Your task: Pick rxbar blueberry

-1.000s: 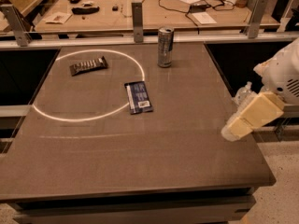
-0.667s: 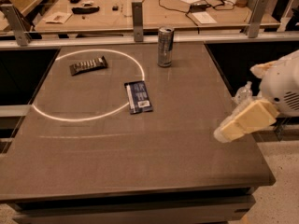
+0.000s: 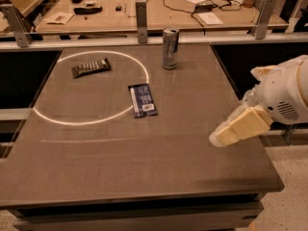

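Observation:
The rxbar blueberry point(image 3: 142, 100) is a flat dark navy-blue wrapper with a white stripe along its left edge and a white label at its near end. It lies flat on the table's middle, across the right side of a white circle line. My gripper point(image 3: 219, 137), cream-coloured on a white arm, hangs over the table's right part, pointing left and down. It is well to the right of the bar and nearer the front, and it touches nothing.
A brownish-black ridged snack bar point(image 3: 91, 67) lies inside the white circle point(image 3: 48, 120) at the back left. A tall silver can point(image 3: 170, 48) stands at the back middle. The dark table point(image 3: 144, 167) ends at a rail behind; a cluttered bench lies beyond.
My gripper has moved to the left, further in over the table's right side. The bar, snack bar and can have not moved.

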Controlling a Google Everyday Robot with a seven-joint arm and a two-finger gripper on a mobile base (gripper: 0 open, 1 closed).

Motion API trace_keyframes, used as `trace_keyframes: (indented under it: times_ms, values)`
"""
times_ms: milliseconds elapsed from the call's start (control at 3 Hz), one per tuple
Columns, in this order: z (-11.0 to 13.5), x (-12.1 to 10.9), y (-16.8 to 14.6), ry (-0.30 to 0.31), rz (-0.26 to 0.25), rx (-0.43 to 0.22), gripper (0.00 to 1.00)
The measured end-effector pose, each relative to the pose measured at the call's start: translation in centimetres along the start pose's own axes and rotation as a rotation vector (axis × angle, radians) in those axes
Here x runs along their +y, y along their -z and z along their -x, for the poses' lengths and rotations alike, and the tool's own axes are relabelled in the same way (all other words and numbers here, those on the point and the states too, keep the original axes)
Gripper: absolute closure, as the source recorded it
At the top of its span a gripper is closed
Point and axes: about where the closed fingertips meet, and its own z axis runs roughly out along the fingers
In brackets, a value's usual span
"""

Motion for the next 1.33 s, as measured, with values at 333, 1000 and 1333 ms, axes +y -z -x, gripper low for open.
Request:
trace_keyframes:
  times_ms: [333,1000,1333]
  values:
    - [1.3,1.1,-1.2,-0.044,0.002,0.008,0.0]
    - [4.9,5.4,-6.1,-0.184,0.028,-0.026,0.0]
    - [5.7,6.4,-7.8,-0.254,0.001,-0.055,0.0]
